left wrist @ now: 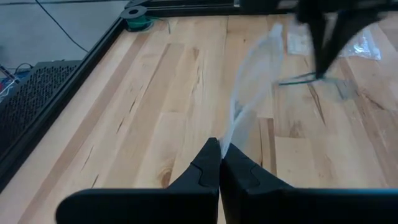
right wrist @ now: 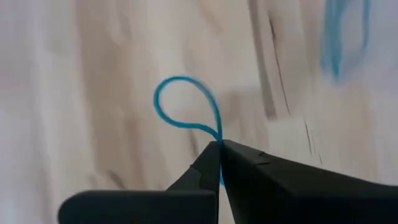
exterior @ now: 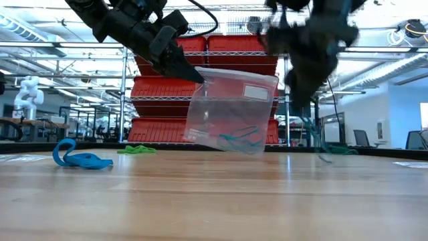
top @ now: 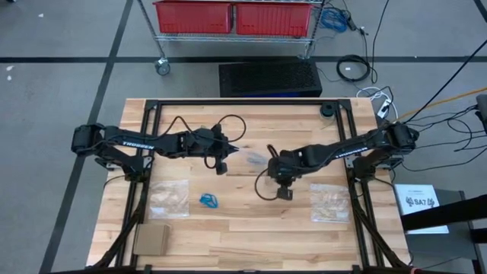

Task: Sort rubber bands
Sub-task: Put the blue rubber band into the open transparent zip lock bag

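While my left pincer (exterior: 190, 73) holds a clear bag (exterior: 231, 110) up at centre frame, my right pincer (right wrist: 219, 149) is clenched on a blue-teal rubber band (right wrist: 183, 102).

Sorting looks partway: a few teal bands (exterior: 237, 139) already sit in the lifted bag, and the pinched one seems meant for it. Left on the worktop (top: 251, 228) are a bright blue cluster (top: 209, 201) at lower centre and green bands (exterior: 137, 150) behind it.

"TROSSEN" on left arm (top: 137, 144)
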`<move>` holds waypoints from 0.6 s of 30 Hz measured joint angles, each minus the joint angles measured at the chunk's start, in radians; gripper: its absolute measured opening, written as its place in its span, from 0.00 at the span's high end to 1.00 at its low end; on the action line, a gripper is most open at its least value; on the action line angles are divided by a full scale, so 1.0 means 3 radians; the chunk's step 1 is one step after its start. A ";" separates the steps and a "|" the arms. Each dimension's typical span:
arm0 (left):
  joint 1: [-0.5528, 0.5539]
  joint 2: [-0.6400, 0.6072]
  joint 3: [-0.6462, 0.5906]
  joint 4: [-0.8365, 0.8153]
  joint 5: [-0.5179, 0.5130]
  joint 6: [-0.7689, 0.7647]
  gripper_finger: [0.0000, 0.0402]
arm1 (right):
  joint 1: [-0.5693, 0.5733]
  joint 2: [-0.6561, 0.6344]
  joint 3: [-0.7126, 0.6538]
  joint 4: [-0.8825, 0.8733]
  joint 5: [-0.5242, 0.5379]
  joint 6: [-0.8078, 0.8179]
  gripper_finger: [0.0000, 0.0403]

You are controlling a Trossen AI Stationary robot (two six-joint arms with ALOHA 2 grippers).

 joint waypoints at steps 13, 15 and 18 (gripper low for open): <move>-0.0001 0.0000 0.0000 0.0001 0.0000 -0.0003 1.00 | 0.0214 -0.0008 0.1123 -0.0043 0.0776 -0.0219 1.00; -0.0003 0.0000 0.0000 0.0001 0.0000 -0.0005 1.00 | 0.0207 -0.0008 0.1244 -0.0027 0.0952 -0.0319 1.00; -0.0003 0.0000 0.0000 0.0001 0.0000 -0.0006 1.00 | 0.0171 -0.0008 0.1369 -0.0024 0.1106 -0.0450 1.00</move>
